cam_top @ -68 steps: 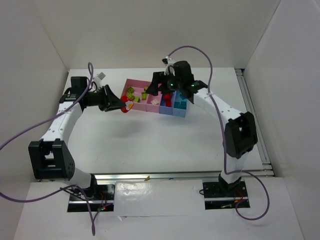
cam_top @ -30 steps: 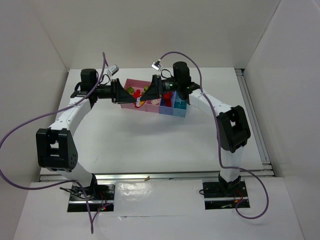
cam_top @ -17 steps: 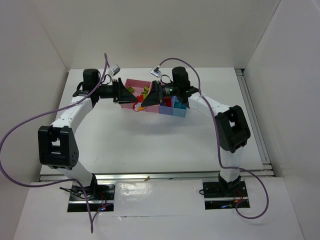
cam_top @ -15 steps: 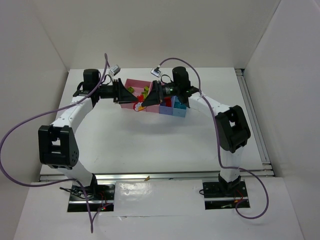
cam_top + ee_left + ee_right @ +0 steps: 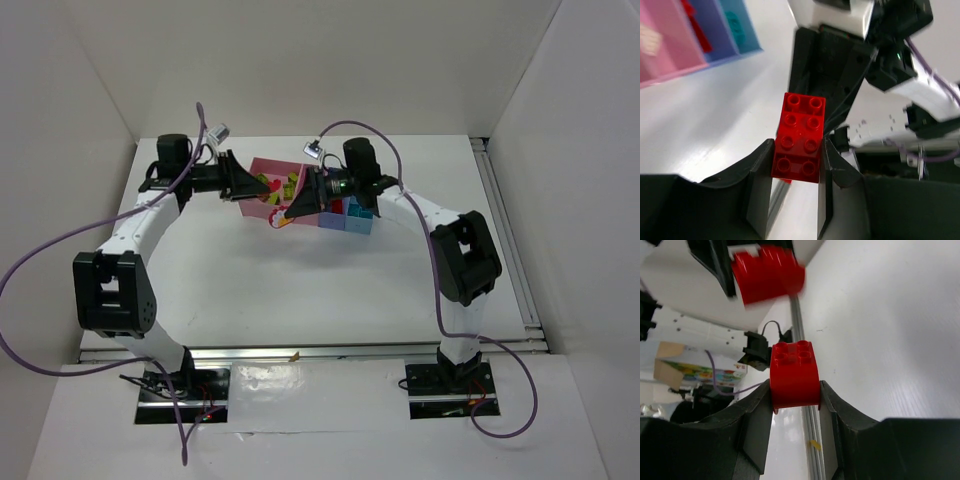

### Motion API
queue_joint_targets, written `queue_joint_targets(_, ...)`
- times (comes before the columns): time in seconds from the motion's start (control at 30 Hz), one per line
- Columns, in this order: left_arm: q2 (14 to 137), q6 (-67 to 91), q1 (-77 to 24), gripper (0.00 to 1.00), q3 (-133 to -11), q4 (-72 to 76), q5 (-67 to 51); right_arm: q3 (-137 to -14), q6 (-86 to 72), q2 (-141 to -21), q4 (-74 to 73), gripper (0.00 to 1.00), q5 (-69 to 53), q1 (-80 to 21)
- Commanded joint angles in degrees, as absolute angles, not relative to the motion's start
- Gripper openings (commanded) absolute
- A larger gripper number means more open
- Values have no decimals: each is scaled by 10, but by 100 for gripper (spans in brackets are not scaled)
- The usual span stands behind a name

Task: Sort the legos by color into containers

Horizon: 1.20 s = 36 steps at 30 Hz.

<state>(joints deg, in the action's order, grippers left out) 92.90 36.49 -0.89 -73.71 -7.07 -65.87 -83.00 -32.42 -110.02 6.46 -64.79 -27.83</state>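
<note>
robot lab test cell. white panel walls [image 5: 300, 60] box in a white surface [image 5: 300, 290], aluminium extrusion rail [image 5: 330, 350] runs along its near edge, left arm [image 5: 120, 245] and right arm [image 5: 440, 212] bolted to metal plates [image 5: 425, 385] there, loose purple cables [image 5: 184, 440] looping off both.

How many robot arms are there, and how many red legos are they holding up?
Robot arms: 2, the left arm and the right arm.
Red legos held: 2, the long red lego in the left fingers and the short red lego in the right fingers.
Total: 4.
</note>
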Motion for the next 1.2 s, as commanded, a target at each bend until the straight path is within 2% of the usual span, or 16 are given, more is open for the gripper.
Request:
queue_joint_targets(0.0,904,395,33,0,-729,-46,-613,-822,-262,-1056,-43,2,-558,-269)
queue_joint_targets(0.03,897,388,39,0,-729,-61,-569,-830,-253,-1049,-67,2,-501,-269)
queue_joint_targets(0.07,897,379,39,0,-729,-86,-540,-841,-246,-1041,-84,2,-373,-269)
queue_joint_targets(0.17,886,343,28,0,-769,-183,-409,-883,-272,-1029,-194,2,-109,-269)
queue_joint_targets(0.23,891,317,-7,0,-812,-264,-304,-877,-279,-1022,-207,2,-49,-254)
queue_joint_targets(0.27,891,311,-18,0,-822,-278,-288,-883,-279,-1022,-207,2,-27,-254)
queue_joint_targets(0.43,900,323,-45,0,-817,-278,-306,-979,-250,-1098,-259,2,48,-240)
queue_joint_targets(0.73,925,334,-113,0,-831,-272,-311,-1105,-217,-1222,-282,2,87,-240)
queue_joint_targets(0.83,950,334,-136,0,-864,-272,-311,-1121,-217,-1239,-282,10,101,-240)
queue_joint_targets(1.07,998,320,-173,0,-936,-287,-311,-1150,-212,-1255,-276,18,92,-240)
queue_joint_targets(1.1,1004,314,-173,0,-944,-294,-306,-1161,-212,-1255,-276,28,92,-240)
queue_joint_targets(1.17,1009,314,-178,0,-944,-300,-306,-1167,-212,-1271,-292,42,92,-240)
